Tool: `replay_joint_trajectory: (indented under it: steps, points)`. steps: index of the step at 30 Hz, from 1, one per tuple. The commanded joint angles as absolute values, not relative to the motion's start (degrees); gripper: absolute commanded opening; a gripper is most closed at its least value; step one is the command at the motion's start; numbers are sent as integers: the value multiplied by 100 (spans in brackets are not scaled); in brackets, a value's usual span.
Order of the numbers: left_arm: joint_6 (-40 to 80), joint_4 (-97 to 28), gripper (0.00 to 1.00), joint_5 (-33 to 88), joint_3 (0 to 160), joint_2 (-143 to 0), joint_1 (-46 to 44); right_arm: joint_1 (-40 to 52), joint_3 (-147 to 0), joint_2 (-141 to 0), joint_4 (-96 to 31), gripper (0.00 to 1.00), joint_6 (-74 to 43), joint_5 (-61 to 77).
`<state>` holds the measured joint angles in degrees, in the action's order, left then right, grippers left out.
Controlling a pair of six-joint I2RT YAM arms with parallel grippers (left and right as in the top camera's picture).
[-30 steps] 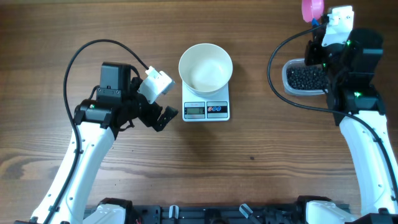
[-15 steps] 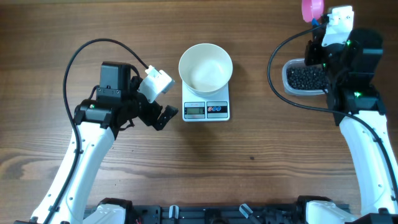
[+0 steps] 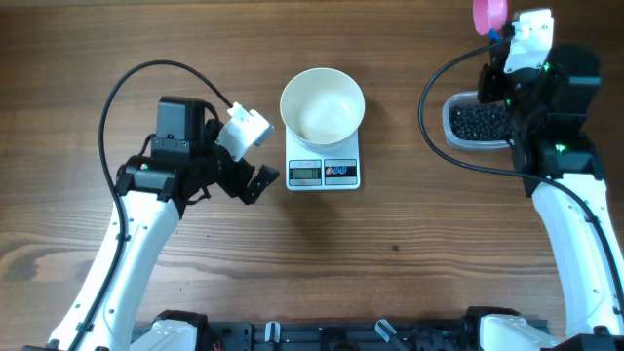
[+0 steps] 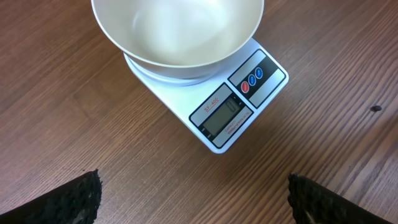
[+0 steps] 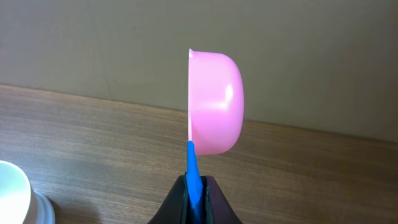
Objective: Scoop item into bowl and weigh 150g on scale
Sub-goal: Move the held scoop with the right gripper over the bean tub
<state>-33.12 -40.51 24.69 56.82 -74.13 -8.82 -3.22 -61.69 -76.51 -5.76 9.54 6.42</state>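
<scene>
The tiny round black beads (image 3: 476, 121) lie as a dark heap in a clear rounded-rectangular plastic container (image 3: 450, 123), well to the right of the small flat white rectangular kitchen scale (image 3: 323, 173). The container's long axis runs left to right, and the right arm covers its right end. A black cable (image 3: 423, 105) loops over the wooden table (image 3: 390, 253) between container and scale.

On the scale sits the round plain white bowl (image 3: 323, 105), mouth up, with no beads in it. The scale's display edge faces the robot, the bowl touching its far part.

Far right of the scale and beyond the container, the right gripper (image 5: 196, 202) is pinched tight on the blue handle (image 5: 193, 171) of a pink plastic scoop (image 5: 214, 102). The handle runs straight out from the fingers and the cup stands on edge, mouth sideways.

The left gripper (image 3: 255, 161) hangs just left of the scale, jaws spread wide around nothing, aimed at the scale's front.
</scene>
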Motion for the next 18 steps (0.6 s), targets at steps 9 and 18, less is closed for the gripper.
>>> replay_joint_trajectory:
  steps: [9, 18]
  points:
    - [-3253, -4032, 100, 2453, 5645, -7395, -851, -344, -6292, -7695, -585, 4, 1026, 753]
    - [-3256, -4032, 100, 2456, 5645, -7395, -851, -346, -6657, -7695, -1667, 4, 639, 792]
